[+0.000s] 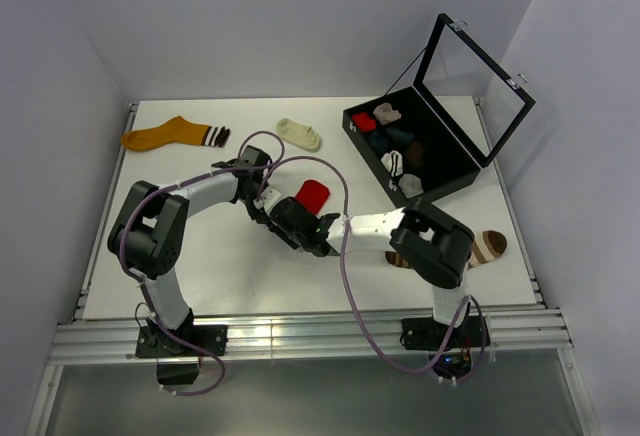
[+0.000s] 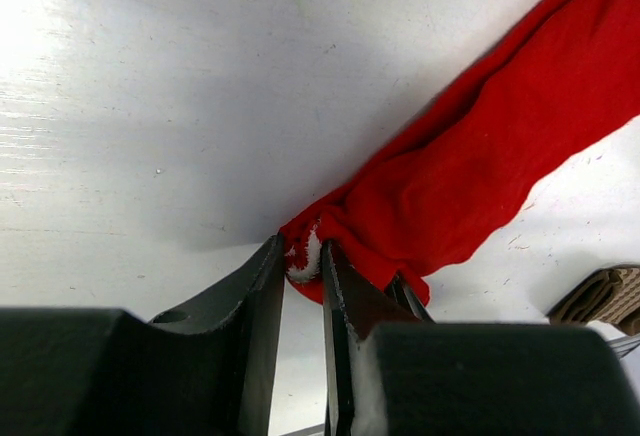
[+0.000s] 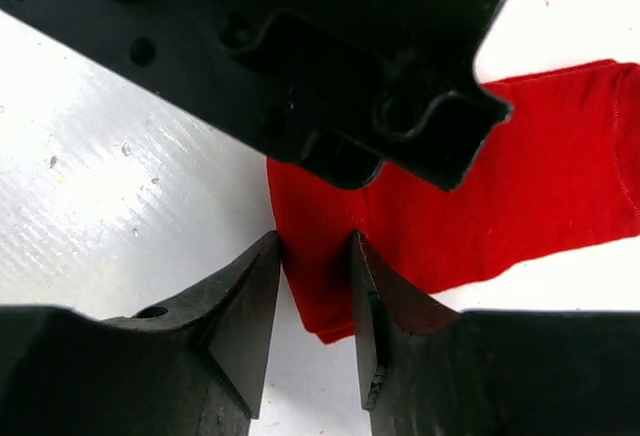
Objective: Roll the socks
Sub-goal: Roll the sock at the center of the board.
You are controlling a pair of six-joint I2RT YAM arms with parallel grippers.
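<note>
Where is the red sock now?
In the top view, the red sock lies centrally on the table, left of the black box; the left tool pinches its end.

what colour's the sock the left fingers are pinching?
It's a plain red fabric sock, no pattern visible; shows best in the right wrist view.

No legible text, label, brand name, number or sign can be read in any of the three views. The red sock (image 1: 312,194), the black case (image 1: 455,184) and the white table (image 1: 220,266) show plain surfaces with no readable marking.
</note>
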